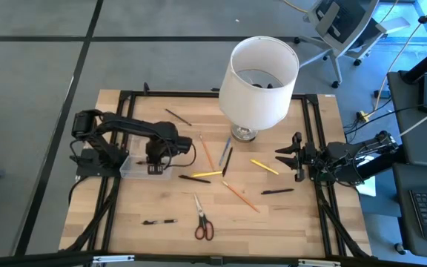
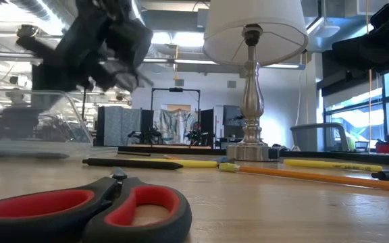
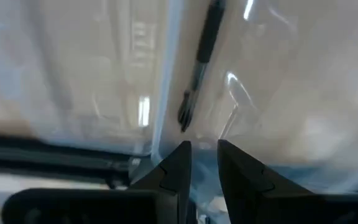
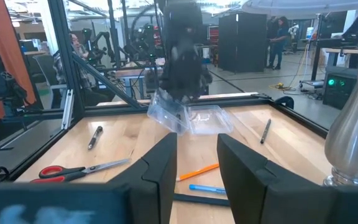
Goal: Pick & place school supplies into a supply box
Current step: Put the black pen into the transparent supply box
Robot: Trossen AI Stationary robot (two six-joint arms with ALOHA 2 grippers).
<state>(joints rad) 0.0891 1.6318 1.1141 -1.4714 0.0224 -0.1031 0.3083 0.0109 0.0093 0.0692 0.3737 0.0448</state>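
The small shallow box of clear plastic (image 1: 136,166) is sitting at the left side of the pale wooden surface (image 1: 288,215), its see-through walls catching glints of light. Through its wall, the left wrist view is showing a thin black pen (image 3: 199,59) lying inside. The left claw (image 1: 156,164) is hanging right over the box, its two dark fingers (image 3: 174,169) pointing down, standing slightly apart with a narrow gap and gripping nothing. The left arm is reaching in from the surface's left edge, elbow bent.

Out from the box, more thin supplies are lying scattered across the wood: a yellow pencil (image 1: 207,174) touching a black pen (image 1: 193,179), an orange pencil (image 1: 240,196), another yellow one (image 1: 265,167), a black pen (image 1: 276,191), and a black marker (image 1: 159,222) near the front. Red-handled scissors (image 1: 202,220) with silvery blades are resting shut near the front edge. A white-shaded lamp (image 1: 256,81) on a silvery base is standing at the back.

The right claw (image 1: 293,157) is waiting at the right edge, fingers partly apart and empty.
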